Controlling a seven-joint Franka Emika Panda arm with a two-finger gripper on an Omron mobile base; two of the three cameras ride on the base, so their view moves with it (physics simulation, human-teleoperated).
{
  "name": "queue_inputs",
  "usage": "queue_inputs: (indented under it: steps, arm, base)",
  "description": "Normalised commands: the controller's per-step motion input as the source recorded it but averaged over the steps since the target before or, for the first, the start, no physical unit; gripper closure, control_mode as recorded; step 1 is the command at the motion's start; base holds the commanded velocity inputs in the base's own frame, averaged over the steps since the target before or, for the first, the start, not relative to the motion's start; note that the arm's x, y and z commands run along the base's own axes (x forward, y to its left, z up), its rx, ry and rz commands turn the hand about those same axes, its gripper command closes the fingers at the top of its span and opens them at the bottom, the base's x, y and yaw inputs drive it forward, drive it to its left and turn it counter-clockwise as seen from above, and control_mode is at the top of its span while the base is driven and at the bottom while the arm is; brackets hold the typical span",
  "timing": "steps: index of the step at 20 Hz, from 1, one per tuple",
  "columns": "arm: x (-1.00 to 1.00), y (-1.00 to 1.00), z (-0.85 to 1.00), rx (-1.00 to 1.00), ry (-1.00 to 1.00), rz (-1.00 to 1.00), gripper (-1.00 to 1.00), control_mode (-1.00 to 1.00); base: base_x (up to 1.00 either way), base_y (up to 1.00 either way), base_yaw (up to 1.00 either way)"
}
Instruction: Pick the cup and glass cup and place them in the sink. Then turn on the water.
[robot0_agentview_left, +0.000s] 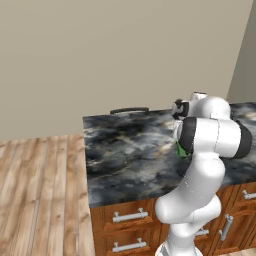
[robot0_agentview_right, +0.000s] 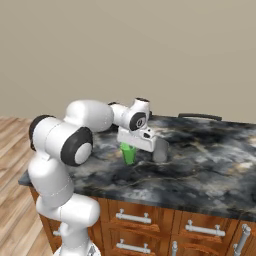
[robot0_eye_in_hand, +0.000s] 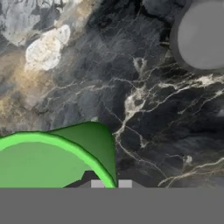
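Gripper: my gripper (robot0_agentview_right: 131, 146) sits low over the cup, jaws pinched together on its rim wall, one finger inside and one outside as the hand view suggests.
Cup: the cup (robot0_agentview_right: 128, 153) stands upright on the marble counter (robot0_agentview_right: 200, 165), under my hand.
Glass cup: the glass cup (robot0_agentview_right: 160, 150) stands just beside the cup, apart from it, untouched.
Handling: I judge the cup light, stiff and smooth-walled; a rim pinch could let it swing or slip, so I would lift gently.
Glass cup grip: likely slippery and more fragile; I would take it by the rim wall too.
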Motion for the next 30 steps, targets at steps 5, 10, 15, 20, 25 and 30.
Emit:
queue_inputs:
  steps: [5,10,15,20,25,30]
  arm:
    - [-0.69,0.13,0.86,0.03,0.00,0.07,1.00,-1.00]
    - [-0.82,0.15,0.48,0.03,0.00,0.05,1.00,-1.00]
    - [-0.93,0.26,0.39,0.04,-0.01,0.04,1.00,-1.00]
    - [-0.90,0.31,0.48,0.03,-0.08,0.04,1.00,-1.00]
    - [-0.40,0.21,0.15,0.01,-0.03,0.01,1.00,-1.00]
    - [0.00,0.06,0.00,0.00,0.00,0.00,1.00,-1.00]
  base:
    - [0.00,0.00,0.00]
    - [0.00,0.00,0.00]
    - [0.00,0.00,0.00]
    - [0.00,0.00,0.00]
    - [0.00,0.00,0.00]
    - [0.00,0.00,0.00]
